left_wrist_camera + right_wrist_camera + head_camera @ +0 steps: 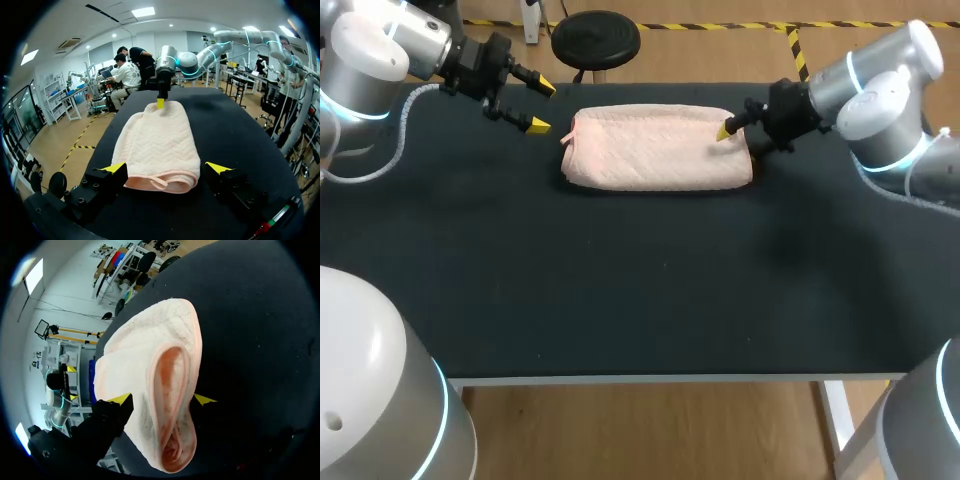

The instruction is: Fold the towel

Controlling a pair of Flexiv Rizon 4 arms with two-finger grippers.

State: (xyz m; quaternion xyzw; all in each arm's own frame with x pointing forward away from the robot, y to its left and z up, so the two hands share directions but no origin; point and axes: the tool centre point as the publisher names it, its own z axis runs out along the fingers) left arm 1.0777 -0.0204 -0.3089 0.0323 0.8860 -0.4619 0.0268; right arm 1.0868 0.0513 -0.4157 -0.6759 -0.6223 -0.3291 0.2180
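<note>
Two grippers flank the folded towel: left gripper spread open beside one end, right gripper closing on the other.

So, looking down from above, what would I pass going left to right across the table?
First the left gripper, open, just off the left end, then the towel, pink and folded, then the right gripper, its yellow tip at the towel's right end.
</note>
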